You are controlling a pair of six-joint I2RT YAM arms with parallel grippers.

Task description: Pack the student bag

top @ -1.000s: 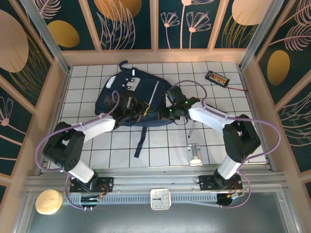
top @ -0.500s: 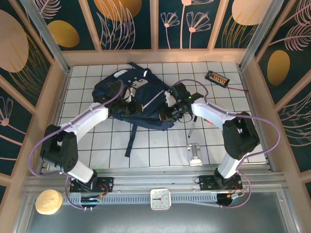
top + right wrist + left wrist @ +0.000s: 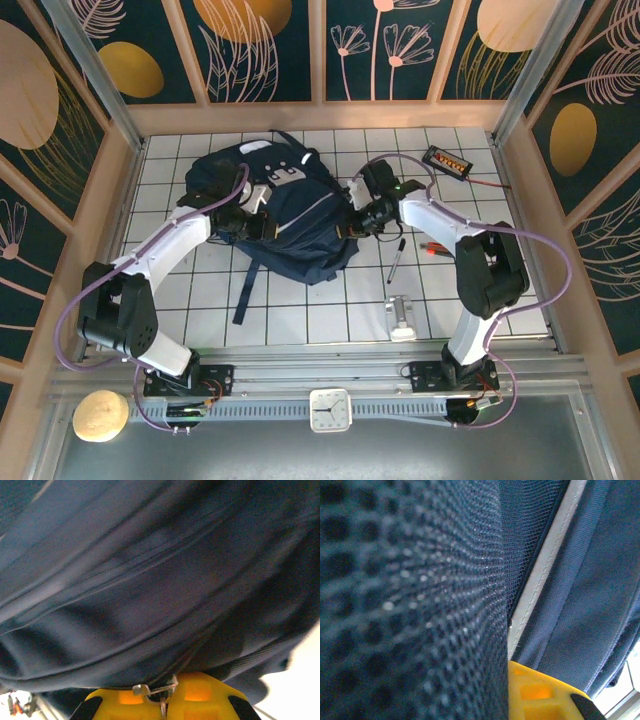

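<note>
Presently the right pincer (image 3: 167, 695) is pressed together, nipping a metal zip pull (image 3: 154, 688) on the student bag (image 3: 300, 240); the left pincer (image 3: 253, 222) is nearly closed, pinching the bag's mesh. Bag lies on the white-tiled desk (image 3: 330, 320) between both arms, pen (image 3: 396, 260) near it. Floral wall panels (image 3: 260, 50) enclose the desk

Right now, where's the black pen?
Top view: the pen lies on the tiled table, just right of the student bag, with a small metal block below it in frame.
</note>
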